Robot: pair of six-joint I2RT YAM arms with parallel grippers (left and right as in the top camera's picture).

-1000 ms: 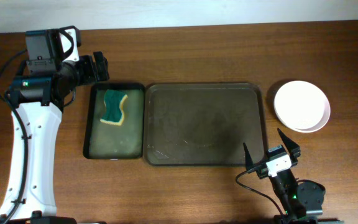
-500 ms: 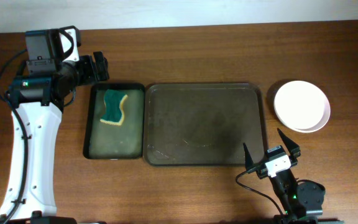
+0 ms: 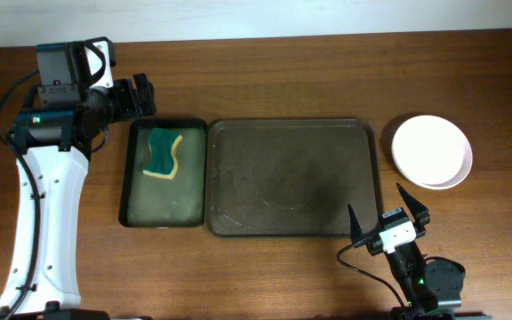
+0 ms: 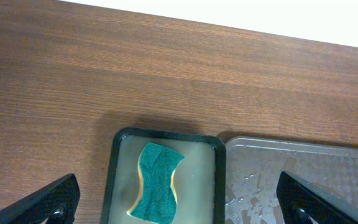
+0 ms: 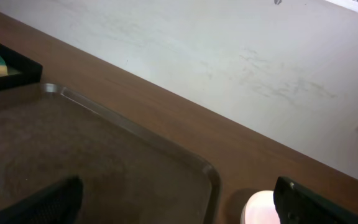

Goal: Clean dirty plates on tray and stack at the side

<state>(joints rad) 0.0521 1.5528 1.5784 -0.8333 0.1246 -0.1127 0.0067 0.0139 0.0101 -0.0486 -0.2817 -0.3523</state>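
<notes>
Left pincer point(image 3: 140, 96) and right pincer point(image 3: 376, 200) still agape (plates point(image 3: 431, 151) beside tray point(image 3: 292, 178)).

The dark-brown tray point(image 3: 292, 178) lies flat, its surface wet-streaked. I find the white plates point(image 3: 432, 151) stacked rim-up on the bare wood tabletop point(image 3: 469, 80), just off its right end.

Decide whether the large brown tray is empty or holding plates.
Empty: the tray shows only bare surface; the white plates sit on the tabletop beside it.

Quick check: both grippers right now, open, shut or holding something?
Left gripper: open, holding nothing.
Right gripper: open, holding nothing.
</notes>
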